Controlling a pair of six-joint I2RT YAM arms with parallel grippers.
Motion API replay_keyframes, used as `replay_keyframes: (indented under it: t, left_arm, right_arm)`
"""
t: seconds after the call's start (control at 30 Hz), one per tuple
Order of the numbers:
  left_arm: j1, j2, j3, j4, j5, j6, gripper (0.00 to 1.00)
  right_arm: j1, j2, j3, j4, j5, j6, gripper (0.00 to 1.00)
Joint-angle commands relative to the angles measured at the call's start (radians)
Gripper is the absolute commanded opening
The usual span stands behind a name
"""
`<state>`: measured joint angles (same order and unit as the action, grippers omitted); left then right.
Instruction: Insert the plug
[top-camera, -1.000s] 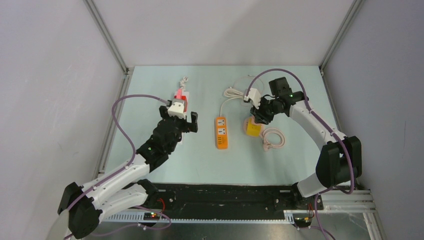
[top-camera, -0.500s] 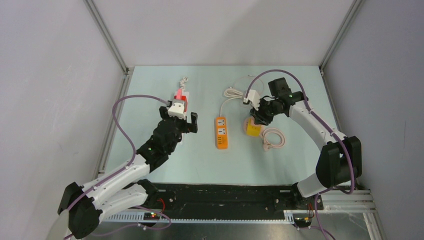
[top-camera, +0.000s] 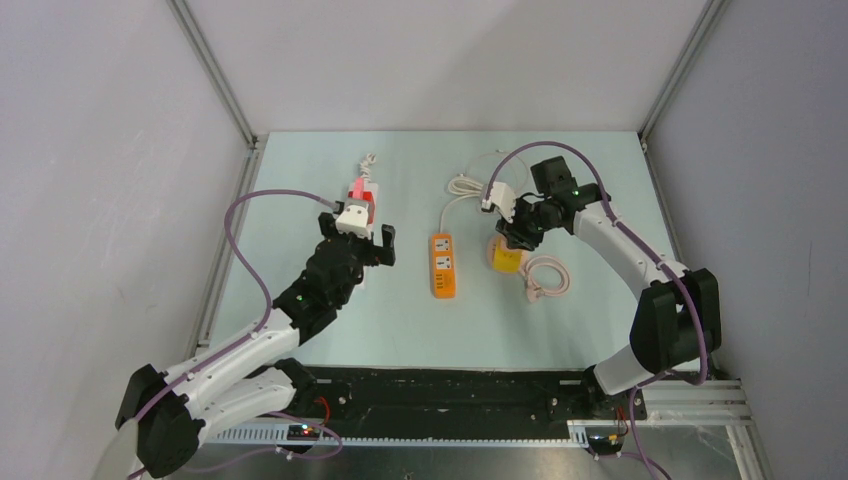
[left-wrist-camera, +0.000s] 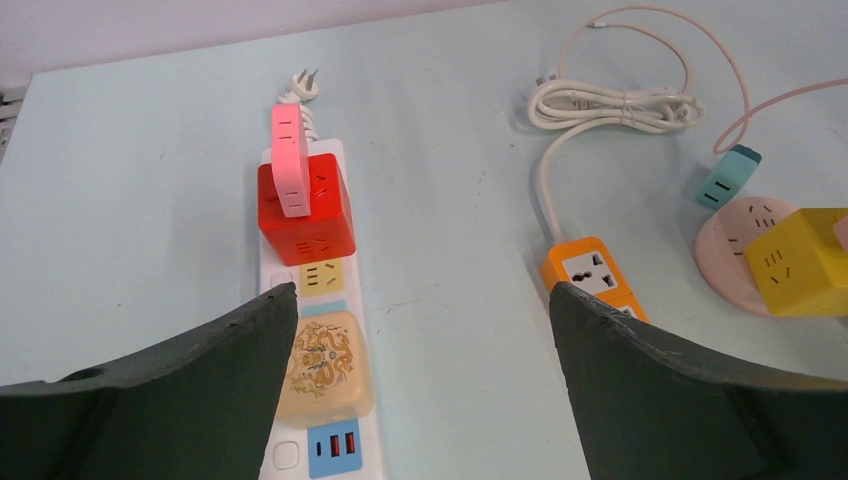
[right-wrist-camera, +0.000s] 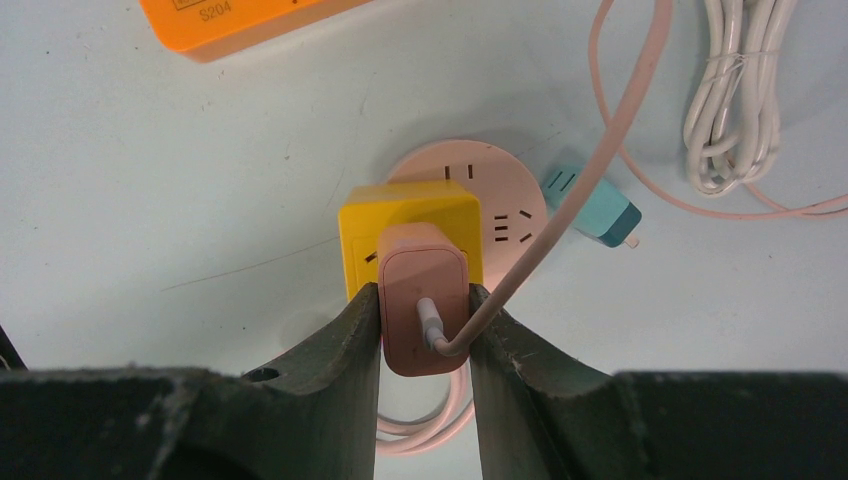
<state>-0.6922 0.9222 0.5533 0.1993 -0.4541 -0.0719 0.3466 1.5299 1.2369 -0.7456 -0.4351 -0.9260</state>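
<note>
At the right side of the surface (top-camera: 420, 320), my right tool (right-wrist-camera: 424, 310) is pinched on the pink plug (right-wrist-camera: 420, 275). Both fingers (right-wrist-camera: 345, 350) press its sides. A thin pink cable (right-wrist-camera: 600, 110) comes out of the plug's back and curls away toward 1 o'clock.

At 12 o'clock from the plug, touching it in my wrist view, sits the yellow cube socket (right-wrist-camera: 400, 210). I cannot tell if the pins are in it. The cube rests on a round pink socket plate (right-wrist-camera: 505, 190). At 2 o'clock, just beside the plate, a small teal plug (right-wrist-camera: 592, 207) lies on its side. Farther out near 2 o'clock is a tied bundle of white cord (right-wrist-camera: 735, 100). At 11 o'clock is the orange power strip (right-wrist-camera: 250, 20).

Over on the left side, my left tool (left-wrist-camera: 422, 295) is spread wide and holds nothing. It hangs over a white power strip (left-wrist-camera: 330, 450). At 12 o'clock on that strip stands a red cube (left-wrist-camera: 305, 215) with a pink adapter (left-wrist-camera: 290, 165) stuck on top. Closer to the tool, a see-through yellowish block (left-wrist-camera: 322, 370) sits on the strip.
</note>
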Motion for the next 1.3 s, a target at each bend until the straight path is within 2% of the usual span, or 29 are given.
replay_keyframes:
  t: [0.0, 0.17, 0.53, 0.6, 0.67, 0.7, 0.77, 1.1, 1.17, 1.2, 1.23, 1.27]
  left_arm:
    - [0.009, -0.003, 0.001, 0.035, 0.005, -0.006, 1.00]
    - [0.014, 0.003, -0.002, 0.036, 0.003, -0.008, 1.00]
    - [0.022, 0.011, -0.004, 0.047, 0.017, -0.011, 0.98]
    - [0.024, 0.003, -0.006, 0.047, 0.025, -0.011, 0.98]
    - [0.027, -0.001, -0.008, 0.048, 0.033, -0.011, 0.98]
    - [0.028, -0.001, -0.008, 0.047, 0.034, -0.010, 0.98]
    - [0.032, 0.001, -0.005, 0.046, 0.042, -0.008, 0.98]
    - [0.038, 0.010, 0.006, 0.045, 0.070, 0.001, 0.98]
    - [0.038, 0.008, 0.008, 0.045, 0.069, 0.003, 0.98]
    - [0.037, 0.007, 0.009, 0.045, 0.068, 0.003, 0.98]
    - [0.038, 0.005, 0.009, 0.046, 0.063, 0.002, 0.98]
    - [0.038, 0.005, 0.010, 0.046, 0.060, 0.001, 0.98]
  right_arm:
    - [-0.014, 0.016, -0.086, 0.031, 0.015, -0.003, 0.00]
    - [-0.022, -0.010, -0.189, 0.112, 0.035, 0.006, 0.00]
    - [-0.009, 0.047, -0.210, 0.131, 0.088, 0.026, 0.00]
    - [-0.007, 0.026, -0.210, 0.149, 0.105, 0.039, 0.10]
    - [-0.005, 0.005, -0.206, 0.181, 0.126, 0.057, 0.46]
    - [-0.004, -0.002, -0.202, 0.186, 0.129, 0.069, 0.86]
    - [-0.003, -0.034, -0.184, 0.210, 0.130, 0.095, 0.98]
    - [-0.040, -0.293, -0.158, 0.478, 0.049, 0.325, 0.99]
    - [-0.065, -0.329, -0.157, 0.526, 0.079, 0.423, 0.99]
    - [-0.082, -0.354, -0.155, 0.563, 0.110, 0.536, 0.99]
    - [-0.099, -0.364, -0.145, 0.601, 0.216, 0.613, 0.99]
    - [-0.110, -0.378, -0.136, 0.609, 0.273, 0.763, 0.99]
